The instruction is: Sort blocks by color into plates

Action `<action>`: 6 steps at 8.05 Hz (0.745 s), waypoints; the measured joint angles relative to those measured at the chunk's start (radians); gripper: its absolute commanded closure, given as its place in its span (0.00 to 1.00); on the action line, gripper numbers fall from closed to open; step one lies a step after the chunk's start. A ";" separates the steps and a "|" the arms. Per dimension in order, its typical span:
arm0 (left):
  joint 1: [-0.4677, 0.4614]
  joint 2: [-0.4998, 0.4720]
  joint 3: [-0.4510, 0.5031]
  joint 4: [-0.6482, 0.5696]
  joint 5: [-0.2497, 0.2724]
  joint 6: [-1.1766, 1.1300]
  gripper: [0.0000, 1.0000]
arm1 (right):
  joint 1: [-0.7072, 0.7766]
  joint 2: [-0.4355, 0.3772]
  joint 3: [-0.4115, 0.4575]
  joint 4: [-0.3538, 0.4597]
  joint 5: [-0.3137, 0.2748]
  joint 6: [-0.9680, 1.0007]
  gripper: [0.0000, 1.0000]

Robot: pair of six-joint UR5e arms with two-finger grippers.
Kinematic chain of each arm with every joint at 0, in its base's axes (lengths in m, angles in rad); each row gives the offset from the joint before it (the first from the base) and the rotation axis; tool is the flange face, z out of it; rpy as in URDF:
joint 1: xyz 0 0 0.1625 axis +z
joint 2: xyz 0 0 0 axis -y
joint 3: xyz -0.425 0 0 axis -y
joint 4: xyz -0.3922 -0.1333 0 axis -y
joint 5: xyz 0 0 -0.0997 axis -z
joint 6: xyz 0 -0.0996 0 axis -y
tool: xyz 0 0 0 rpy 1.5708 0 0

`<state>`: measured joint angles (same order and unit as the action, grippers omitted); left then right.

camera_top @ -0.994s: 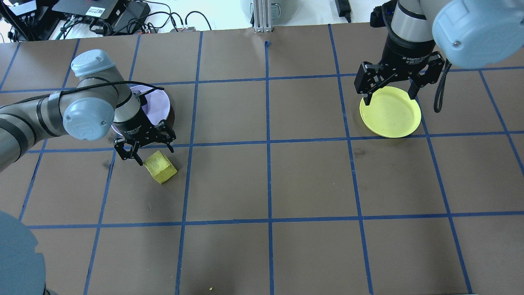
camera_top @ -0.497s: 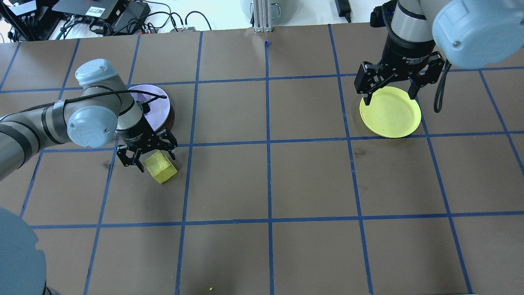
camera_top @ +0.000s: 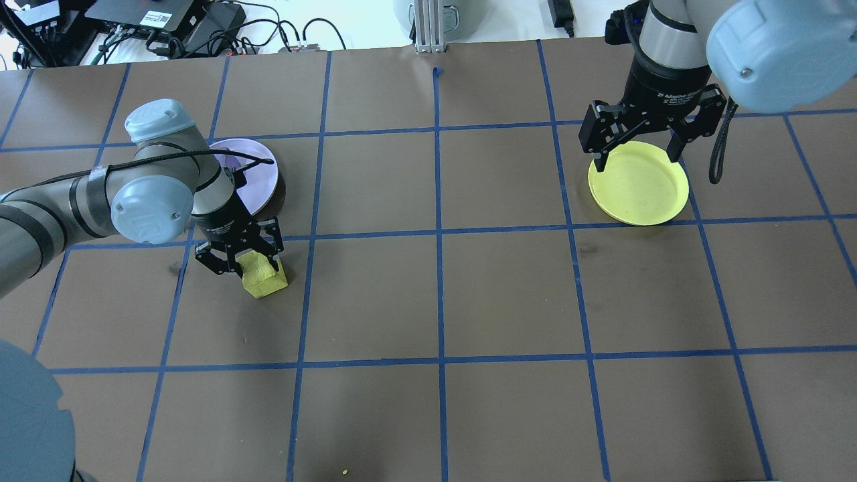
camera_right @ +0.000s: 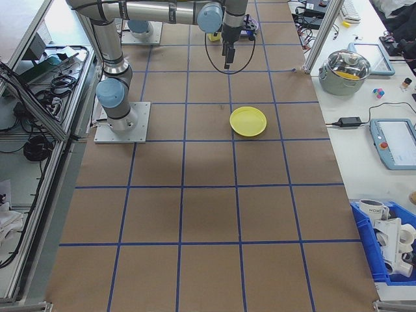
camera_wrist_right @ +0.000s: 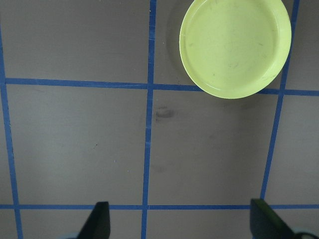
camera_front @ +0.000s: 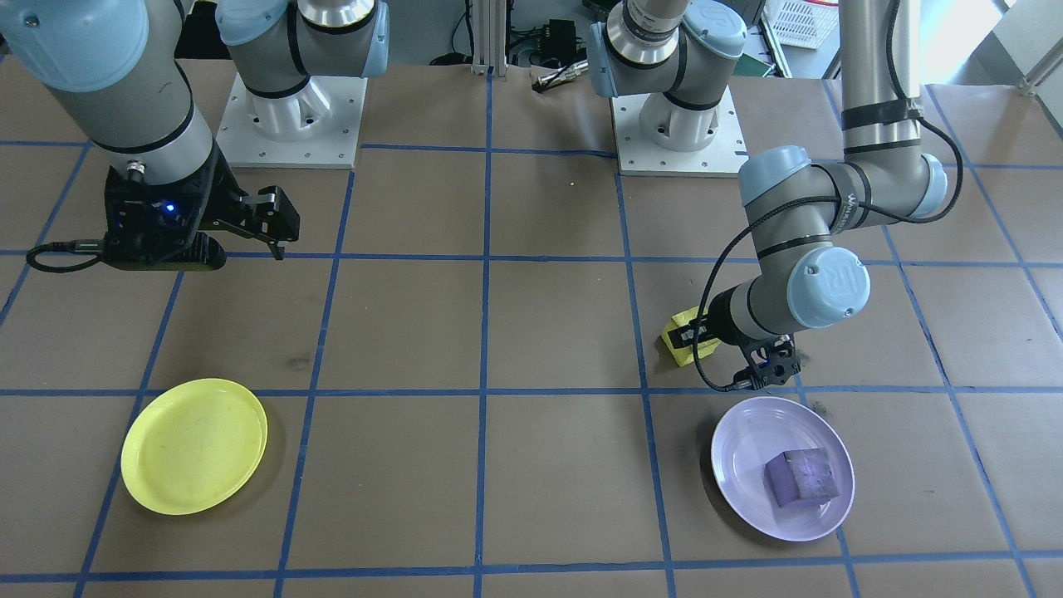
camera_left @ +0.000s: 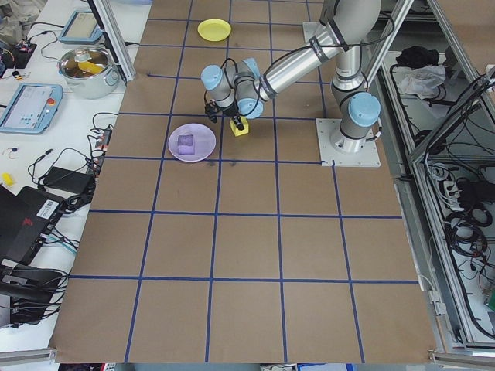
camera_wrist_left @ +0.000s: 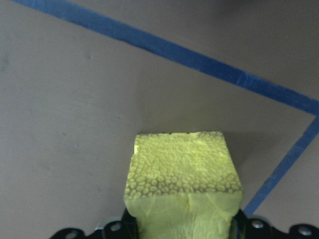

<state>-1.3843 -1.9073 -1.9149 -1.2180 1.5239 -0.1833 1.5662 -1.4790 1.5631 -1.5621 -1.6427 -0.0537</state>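
I see the rough purple cube (camera_front: 800, 476) sits in the lavender plate (camera_front: 739, 440); my left end effector (camera_top: 245, 262) straddles the rough yellow cube (camera_top: 263, 277), grip unconfirmed; right end effector (camera_top: 638, 144) open.

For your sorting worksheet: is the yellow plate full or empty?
Empty. The yellow plate shows only bare surface; the yellow block sits on the table.

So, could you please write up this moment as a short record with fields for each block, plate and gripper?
yellow block: on the table, between the left gripper's fingers, outside both plates
purple block: lying in the lavender plate
lavender plate: on the robot's left side, holds the purple block
yellow plate: on the robot's right side, nothing in it
left gripper: low over the table, fingers either side of the yellow block
right gripper: open, raised near the yellow plate, holding nothing
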 measured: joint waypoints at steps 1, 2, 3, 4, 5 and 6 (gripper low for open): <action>-0.002 0.003 0.000 0.000 0.002 0.011 0.94 | 0.000 0.000 0.000 0.000 0.000 0.000 0.00; -0.006 0.013 0.003 -0.001 0.003 0.022 1.00 | 0.000 0.000 0.000 0.000 0.000 0.001 0.00; -0.014 0.036 0.006 -0.004 0.002 0.028 1.00 | 0.000 0.000 0.000 0.000 0.000 0.001 0.00; -0.031 0.064 0.009 -0.010 -0.002 0.038 1.00 | 0.000 0.000 0.000 0.000 0.001 0.000 0.00; -0.068 0.085 0.011 -0.011 -0.007 0.050 1.00 | -0.001 0.000 0.000 -0.001 0.001 0.000 0.00; -0.132 0.095 0.016 -0.008 -0.012 0.063 1.00 | -0.001 0.000 0.000 -0.002 0.002 -0.001 0.00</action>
<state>-1.5164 -1.8125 -1.8990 -1.2257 1.5117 -0.1205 1.5651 -1.4788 1.5631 -1.5643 -1.6408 -0.0542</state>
